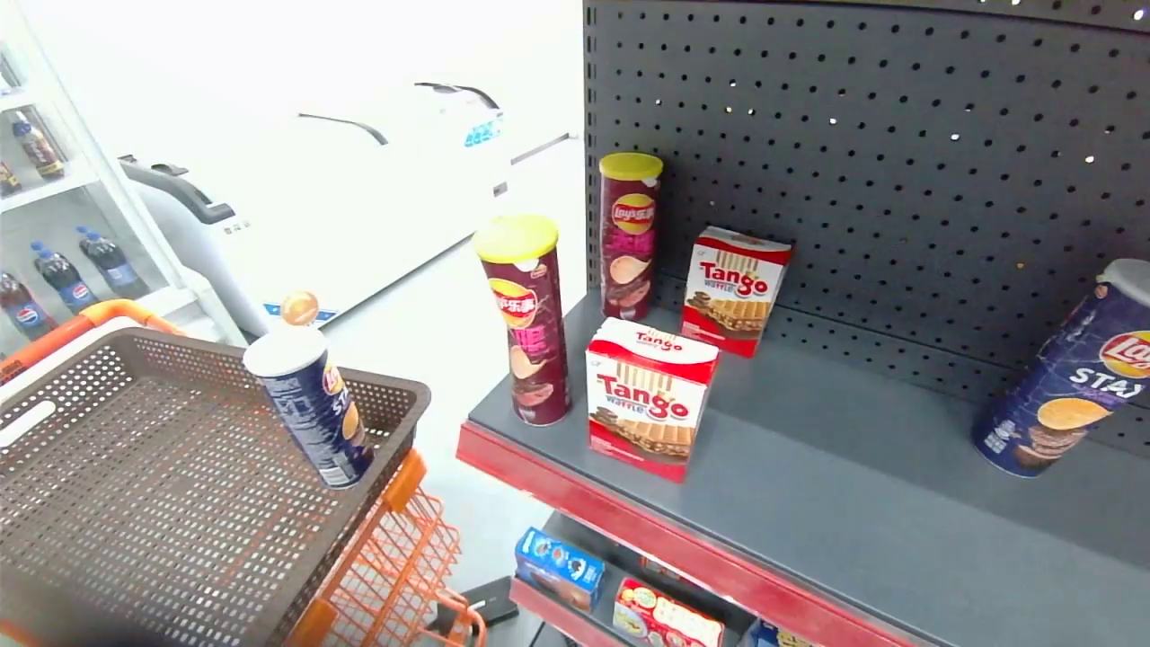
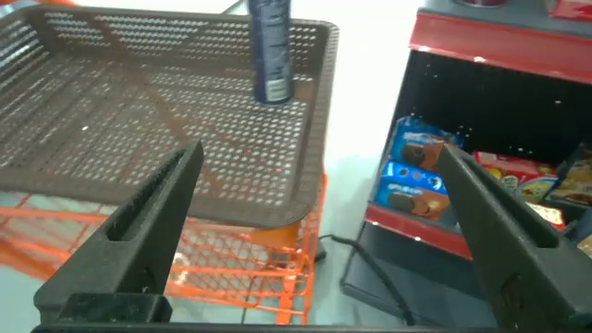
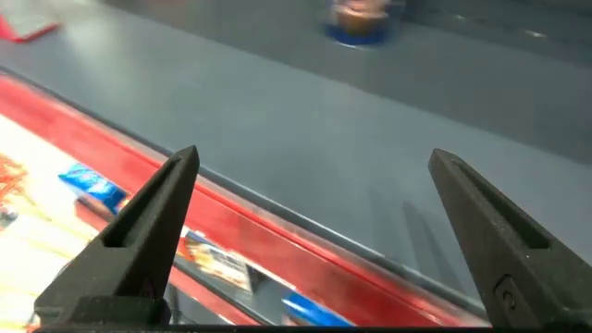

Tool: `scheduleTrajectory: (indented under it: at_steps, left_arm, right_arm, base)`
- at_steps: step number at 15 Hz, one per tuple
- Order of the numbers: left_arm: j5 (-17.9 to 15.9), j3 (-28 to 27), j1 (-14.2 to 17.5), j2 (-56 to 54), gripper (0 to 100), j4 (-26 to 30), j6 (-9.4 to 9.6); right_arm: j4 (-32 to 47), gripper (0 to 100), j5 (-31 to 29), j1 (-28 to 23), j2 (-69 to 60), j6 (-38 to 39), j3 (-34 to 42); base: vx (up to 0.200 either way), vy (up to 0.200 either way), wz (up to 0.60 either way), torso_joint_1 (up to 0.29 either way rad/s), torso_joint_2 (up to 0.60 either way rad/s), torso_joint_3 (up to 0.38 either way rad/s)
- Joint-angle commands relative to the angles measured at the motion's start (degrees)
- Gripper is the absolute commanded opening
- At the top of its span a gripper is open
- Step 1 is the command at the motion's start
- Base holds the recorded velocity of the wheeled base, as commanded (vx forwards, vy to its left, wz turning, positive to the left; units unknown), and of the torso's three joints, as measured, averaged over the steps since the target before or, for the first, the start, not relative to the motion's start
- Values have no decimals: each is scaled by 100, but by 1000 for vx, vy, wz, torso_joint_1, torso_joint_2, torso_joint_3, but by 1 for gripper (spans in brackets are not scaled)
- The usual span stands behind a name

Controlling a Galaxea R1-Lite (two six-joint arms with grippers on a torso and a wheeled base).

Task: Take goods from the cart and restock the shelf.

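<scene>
With both arms' jaws spread and empty, the chip can [image 1: 310,409] in the cart basket [image 1: 162,467] looks light, stiff and slick, best gripped mid-body.

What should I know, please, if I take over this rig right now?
Left pincer: open, empty, near the cart basket.
Right pincer: open, empty, over the shelf front edge.
Done: two maroon cans, two wafer boxes and a blue can stand on the shelf.
Left: a second blue can in the basket, to pick and shelve.
</scene>
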Motion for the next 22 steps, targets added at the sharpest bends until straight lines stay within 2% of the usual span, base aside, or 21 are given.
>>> scheduleTrajectory:
  at_steps: [1, 5, 7, 8, 9, 12, 13, 14, 15, 16, 17, 18, 19, 20, 21, 22]
  left_arm:
    - [-8, 0, 2, 5, 100, 2, 11]
    - [36, -9, 11, 5, 100, 2, 19]
    - [1, -185, 11, 5, 100, 28, 37]
    - [27, -1134, -42, 743, 100, 520, 99]
    - [106, -1433, 2, 1156, 100, 643, 99]
    - [124, -2118, -33, 2756, 100, 503, 116]
    - [124, -2505, -94, 3477, 100, 406, 116]
    - [142, -2663, -200, 3925, 100, 336, 99]
    - [142, -2681, -77, 4276, 100, 239, 107]
    - [142, -2681, 266, 4839, 100, -244, 160]
    - [133, -2602, 328, 5498, 100, -930, 204]
    - [124, -2558, 328, 5946, 100, -1396, 186]
    - [124, -2549, 328, 6008, 100, -1457, 186]
    - [150, -2505, 328, 6746, 100, -1958, 213]
    - [159, -2496, 328, 6922, 100, -2090, 213]
    - [159, -2417, 345, 7353, 100, -2556, 213]
  right_arm:
    - [-1, 100, -1, 4, -1, -2, 0]
    - [-1, 100, -1, 4, 8, -2, 0]
    - [-1, 100, -1, 4, 8, -2, 0]
    - [-1, 100, -1, 4, 8, -11, 0]
    - [-1, 100, -1, 4, -1, -2, 0]
    - [-1, 100, -1, 4, 8, -2, 0]
    - [-1, 100, -1, 4, 8, -2, 0]
    - [-1, 100, -1, 4, 8, -2, 0]
    - [-1, 100, -1, 4, 8, -2, 0]
    - [-1, 100, -1, 4, 8, -2, 0]
    - [-1, 100, -1, 4, 8, -2, 0]
    - [-1, 100, -1, 4, 8, -2, 0]
    - [-1, 100, -1, 4, 8, -2, 0]
    - [-1, 100, -1, 4, 8, -2, 0]
    - [-1, 100, -1, 4, 8, -2, 0]
    - [-1, 100, -1, 4, 8, -2, 0]
  base:
    - [0, 0, 0, 0, 0, 0]
    - [0, 0, 0, 0, 0, 0]
    - [0, 0, 0, 0, 0, 0]
    - [0, 0, 0, 0, 0, 0]
    - [0, 0, 0, 0, 0, 0]
    - [0, 0, 0, 0, 0, 0]
    - [0, 0, 0, 0, 0, 0]
    - [0, 0, 0, 0, 0, 0]
    - [0, 0, 0, 0, 0, 0]
    - [0, 0, 0, 0, 0, 0]
    - [0, 0, 0, 0, 0, 0]
    - [0, 0, 0, 0, 0, 0]
    - [0, 0, 0, 0, 0, 0]
    - [0, 0, 0, 0, 0, 0]
    - [0, 0, 0, 0, 0, 0]
    - [0, 0, 0, 0, 0, 0]
